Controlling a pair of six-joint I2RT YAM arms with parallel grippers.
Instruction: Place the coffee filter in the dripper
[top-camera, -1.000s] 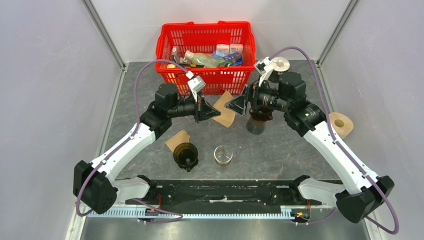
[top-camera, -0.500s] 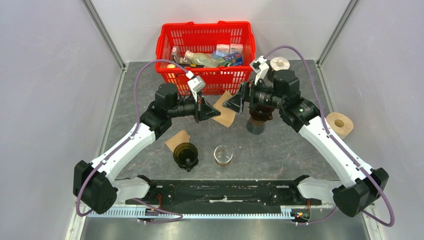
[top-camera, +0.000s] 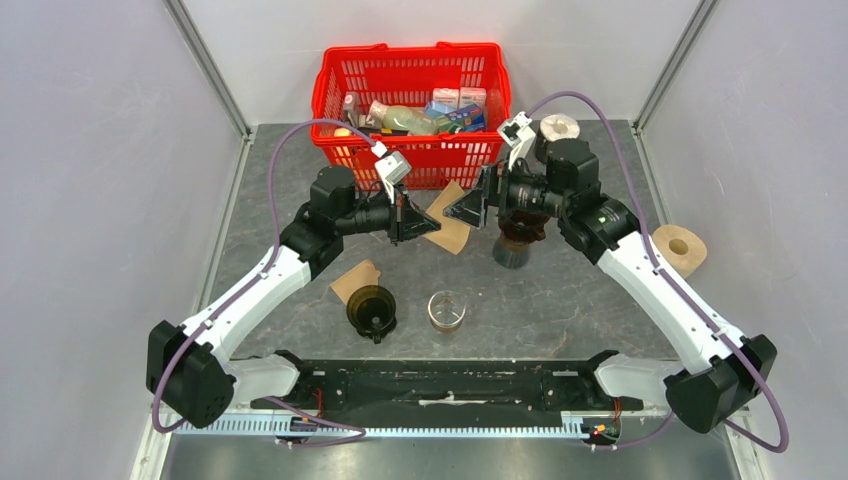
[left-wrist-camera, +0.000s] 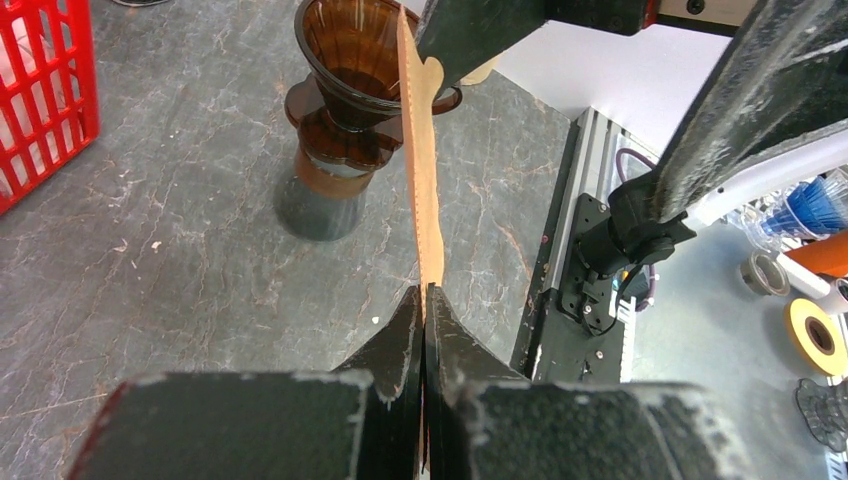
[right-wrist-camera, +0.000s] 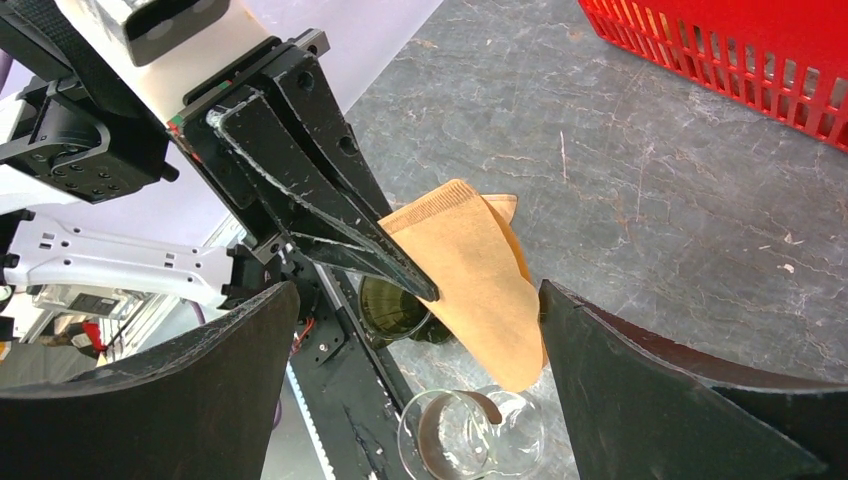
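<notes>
At the centre of the top view, the left gripper (top-camera: 430, 226) is clamped shut on the brown coffee filter (top-camera: 455, 232), holding it clear of the table. The right gripper (top-camera: 462, 210) faces it, jaws spread wide either side of the filter's free end. The amber dripper (left-wrist-camera: 350, 50) stands just beyond.

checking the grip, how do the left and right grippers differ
The left gripper has jaws shut on the coffee filter; the right gripper has jaws wide open, gripping nothing. The left gripper holds the filter off the table; the right gripper only faces it. Both are black.
</notes>
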